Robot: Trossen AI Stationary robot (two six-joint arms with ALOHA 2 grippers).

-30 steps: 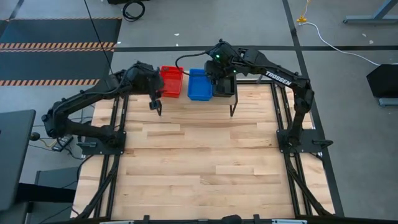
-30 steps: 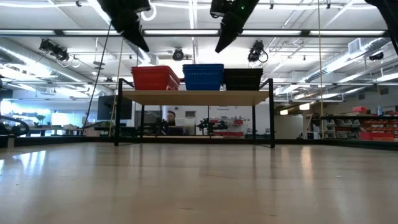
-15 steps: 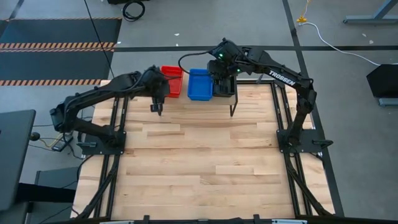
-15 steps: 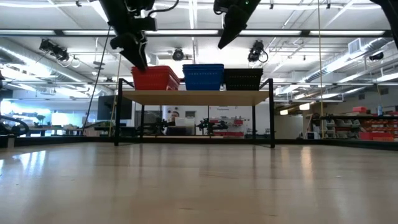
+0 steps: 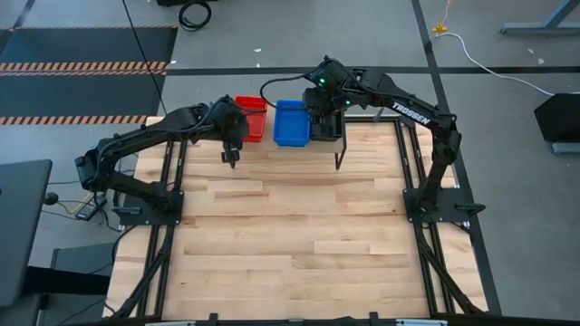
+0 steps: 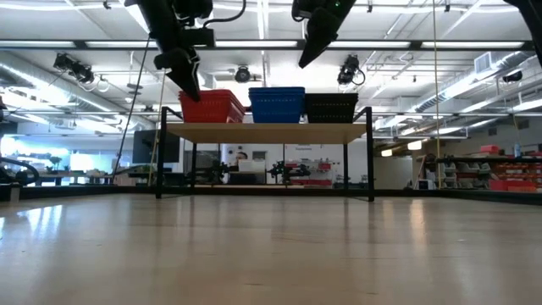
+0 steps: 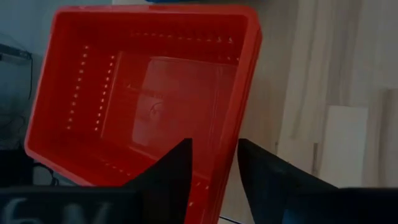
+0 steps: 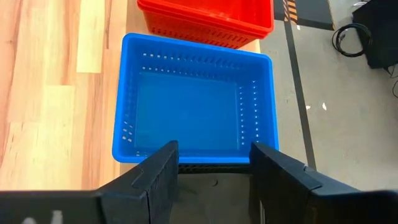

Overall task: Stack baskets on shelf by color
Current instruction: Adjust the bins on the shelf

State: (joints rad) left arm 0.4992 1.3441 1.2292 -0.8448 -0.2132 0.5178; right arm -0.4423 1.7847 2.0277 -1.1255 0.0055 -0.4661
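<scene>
At the near rim of the red basket stack [image 5: 251, 117], the left gripper [image 7: 213, 163] has its jaws apart with a narrow gap and the rim between them. The right gripper [image 8: 213, 163], jaws apart and empty, hangs over the black basket stack [image 6: 331, 107] beside the blue basket stack [image 8: 194, 107]. All three colours sit side by side on the shelf [image 6: 264, 132] at the far edge of the surface [image 5: 299, 226]. The sorting looks essentially finished; next would likely be a nudge to square the red stack, or withdrawal.
</scene>
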